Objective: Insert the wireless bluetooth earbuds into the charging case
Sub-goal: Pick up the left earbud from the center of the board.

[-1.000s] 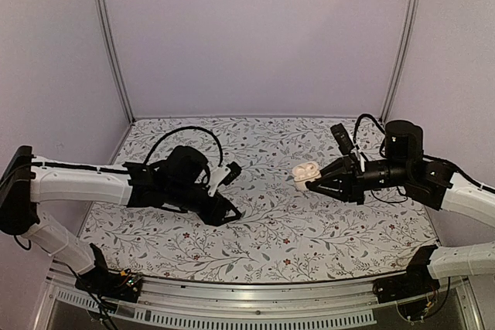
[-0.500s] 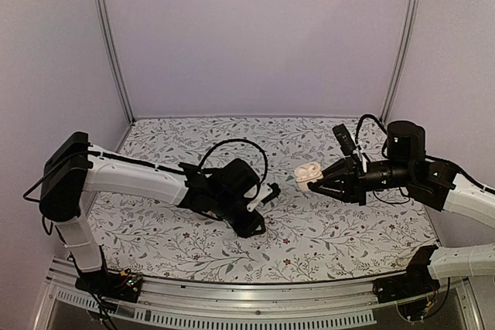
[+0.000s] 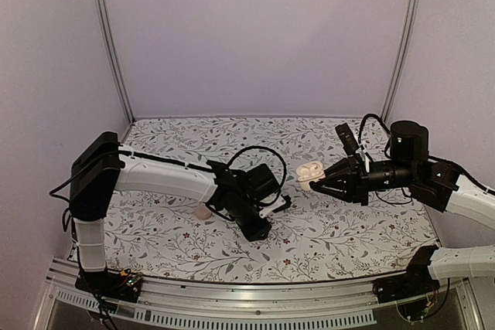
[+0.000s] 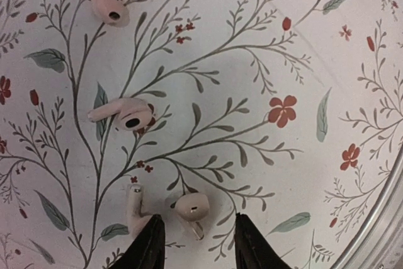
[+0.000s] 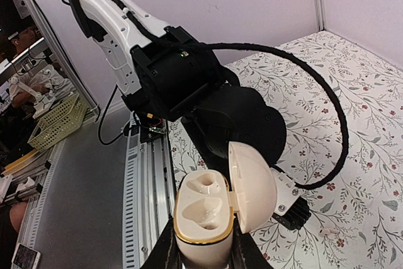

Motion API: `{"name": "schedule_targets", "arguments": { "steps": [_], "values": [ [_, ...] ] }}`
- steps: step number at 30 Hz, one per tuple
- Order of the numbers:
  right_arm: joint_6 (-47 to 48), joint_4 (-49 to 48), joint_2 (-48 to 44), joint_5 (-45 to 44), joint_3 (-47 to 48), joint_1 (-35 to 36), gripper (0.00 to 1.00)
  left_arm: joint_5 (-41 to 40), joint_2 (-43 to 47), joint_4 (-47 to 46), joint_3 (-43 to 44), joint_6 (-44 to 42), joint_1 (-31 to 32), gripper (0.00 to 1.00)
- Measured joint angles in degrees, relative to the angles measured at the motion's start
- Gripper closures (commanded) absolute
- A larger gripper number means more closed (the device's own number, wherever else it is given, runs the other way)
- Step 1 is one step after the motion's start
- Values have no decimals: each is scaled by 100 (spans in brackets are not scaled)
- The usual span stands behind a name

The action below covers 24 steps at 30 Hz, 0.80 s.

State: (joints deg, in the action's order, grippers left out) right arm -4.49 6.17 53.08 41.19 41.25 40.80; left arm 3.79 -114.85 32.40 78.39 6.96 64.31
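Observation:
Several pale pink earbuds lie on the flowered cloth in the left wrist view: one far (image 4: pixel 108 5), one in the middle (image 4: pixel 123 114), and two near the fingertips (image 4: pixel 192 207) (image 4: pixel 136 209). My left gripper (image 4: pixel 196 244) (image 3: pixel 259 226) hovers low over them, open. The rounded earbud lies just ahead of the gap between the tips, and the left finger (image 4: pixel 147 247) partly covers the stemmed one. My right gripper (image 5: pixel 201 251) (image 3: pixel 319 183) is shut on the charging case (image 5: pixel 204 215) (image 3: pixel 308 173), held above the table. Its lid (image 5: pixel 252 184) is hinged open and both sockets are empty.
The metal rail of the table's front edge (image 4: pixel 383 218) (image 3: pixel 255 299) runs close to the earbuds. My left arm's black wrist and cable (image 5: pixel 233 108) sit just beyond the case. Lilac walls (image 3: pixel 255 36) close the back and sides.
My left arm has swung right and forward to the front middle of the table, its jaws narrowing a little. My right gripper has barely shifted with the case.

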Motion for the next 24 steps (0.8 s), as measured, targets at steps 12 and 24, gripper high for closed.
{"name": "schedule_targets", "arguments": {
  "steps": [12, 24],
  "values": [
    [0, 0, 0, 4, 0, 2, 83, -153, -282, 310, 391, -168, 4, 64],
    [0, 0, 0, 7, 0, 2, 83, -122, -487, 411, 490, -269, 7, 70]
  ]
}}
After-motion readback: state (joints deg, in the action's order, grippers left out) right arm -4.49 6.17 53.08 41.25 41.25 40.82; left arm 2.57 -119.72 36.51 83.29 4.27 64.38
